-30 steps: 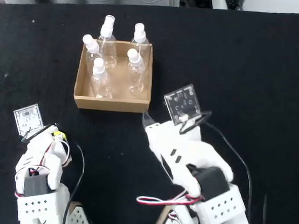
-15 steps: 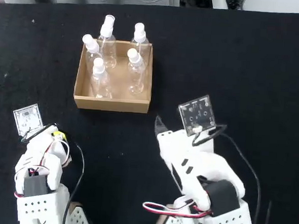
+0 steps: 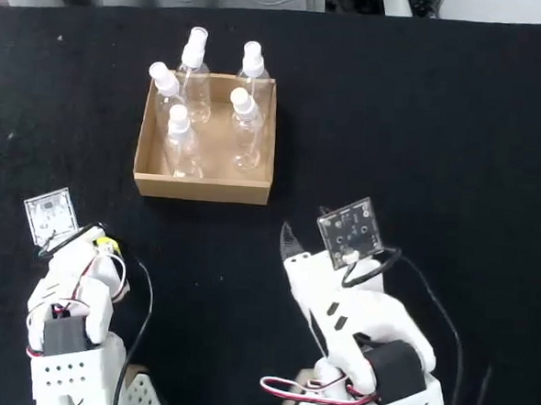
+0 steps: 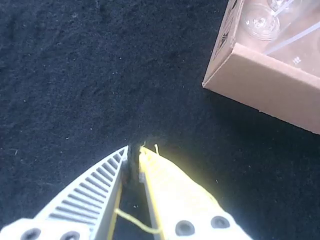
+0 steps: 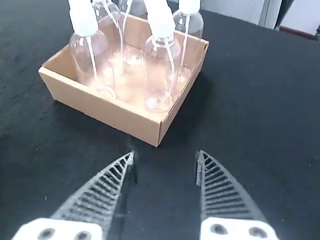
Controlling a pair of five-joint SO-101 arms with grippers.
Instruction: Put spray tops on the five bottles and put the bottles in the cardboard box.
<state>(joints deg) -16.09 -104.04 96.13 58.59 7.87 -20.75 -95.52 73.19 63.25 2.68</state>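
Right gripper (image 5: 165, 154) farther back from the cardboard box (image 3: 202, 189), jaws apart, empty; left gripper (image 4: 134, 149) closed, empty.

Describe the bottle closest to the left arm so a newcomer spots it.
On the black table, a cardboard box sits ahead of the arms, holding five spray-topped bottles. Your bottle stands at the box's near left corner; the others are farther back or right.

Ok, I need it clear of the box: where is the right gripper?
High view: the right gripper hangs open over the black table, just off the cardboard box's near right corner, touching nothing.
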